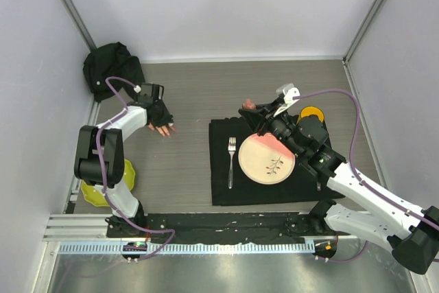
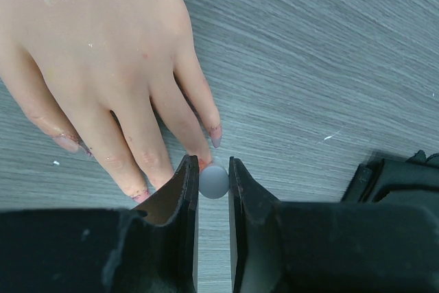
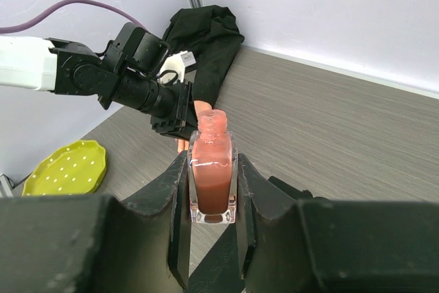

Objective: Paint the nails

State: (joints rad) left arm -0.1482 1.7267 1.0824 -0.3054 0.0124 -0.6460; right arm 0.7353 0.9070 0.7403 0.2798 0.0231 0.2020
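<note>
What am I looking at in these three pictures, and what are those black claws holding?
Two robot arms bolted to a table's edge. One picture looks down from above; the others come from cameras on each wrist, so the black claws are the robot's own fingers. The left gripper pinches a small grey cap, probably the brush, by the nails of a mannequin hand. The right gripper holds an open polish bottle. Also on the table: a plate and fork on a black mat, a yellow-green dish and a black cloth.
</note>
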